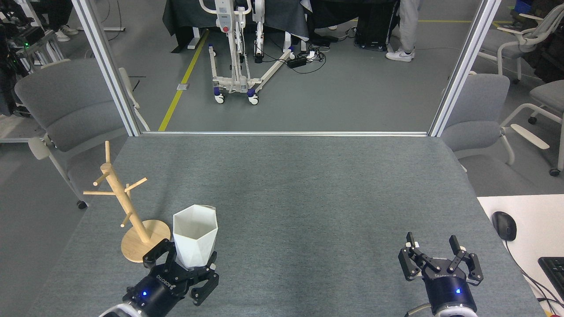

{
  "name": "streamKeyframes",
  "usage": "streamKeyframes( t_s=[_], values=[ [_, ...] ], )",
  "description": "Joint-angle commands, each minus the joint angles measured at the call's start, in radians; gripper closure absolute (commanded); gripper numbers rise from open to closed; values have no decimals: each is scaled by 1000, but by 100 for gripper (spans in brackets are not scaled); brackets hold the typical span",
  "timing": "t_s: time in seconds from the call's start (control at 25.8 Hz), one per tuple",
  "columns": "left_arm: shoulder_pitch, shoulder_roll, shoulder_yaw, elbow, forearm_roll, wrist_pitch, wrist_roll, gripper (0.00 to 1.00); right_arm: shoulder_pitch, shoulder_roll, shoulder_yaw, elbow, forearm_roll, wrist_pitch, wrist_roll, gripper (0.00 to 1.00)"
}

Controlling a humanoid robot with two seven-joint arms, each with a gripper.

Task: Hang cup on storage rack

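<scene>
Grey felt table [299,185]: we list one wooden rack [128,211] standing at its left edge.

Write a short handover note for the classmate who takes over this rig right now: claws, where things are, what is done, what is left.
Left claw: shut on the white faceted cup, held upright off the table, beside the rack's base.
Right claw: open, empty, low at the table's near right.
Wooden mug tree: near the table's left edge, pegs bare.
Done: cup picked up and carried to the rack.
Left: hang the cup on a peg, then release.
</scene>
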State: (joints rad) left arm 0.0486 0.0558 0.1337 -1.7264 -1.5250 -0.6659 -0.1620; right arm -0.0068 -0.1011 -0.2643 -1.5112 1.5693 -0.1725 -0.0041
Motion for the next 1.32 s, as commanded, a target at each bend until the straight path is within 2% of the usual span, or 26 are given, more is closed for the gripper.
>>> streamKeyframes(
  t_s=[0.0, 0.27, 0.58, 0.77, 0.89, 1.12, 1.28],
  values=[
    [42, 1, 60, -2, 0, -24, 19, 100, -1, 6, 0, 0, 3, -1, 3, 0],
    [62, 1, 236, -2, 0, -116, 47, 100, -7, 6, 0, 6, 5, 1, 4, 0],
    [68, -1, 432, 1, 0, -119, 68, 100, -10, 9, 0, 14, 5, -1, 4, 0],
    [57, -2, 466, 42, -3, -119, 67, 100, -10, 9, 0, 20, 5, -1, 4, 0],
    [40, 6, 466, 79, -6, -44, 65, 100, -10, 11, 2, 20, 6, -1, 4, 0],
    [-36, 68, 466, 169, -9, 60, 53, 100, -18, 20, 2, 23, 11, 1, 4, 0],
    [-76, 110, 465, 211, -9, 83, 50, 100, -25, 21, 2, 23, 11, 1, 4, 0]
  ],
)
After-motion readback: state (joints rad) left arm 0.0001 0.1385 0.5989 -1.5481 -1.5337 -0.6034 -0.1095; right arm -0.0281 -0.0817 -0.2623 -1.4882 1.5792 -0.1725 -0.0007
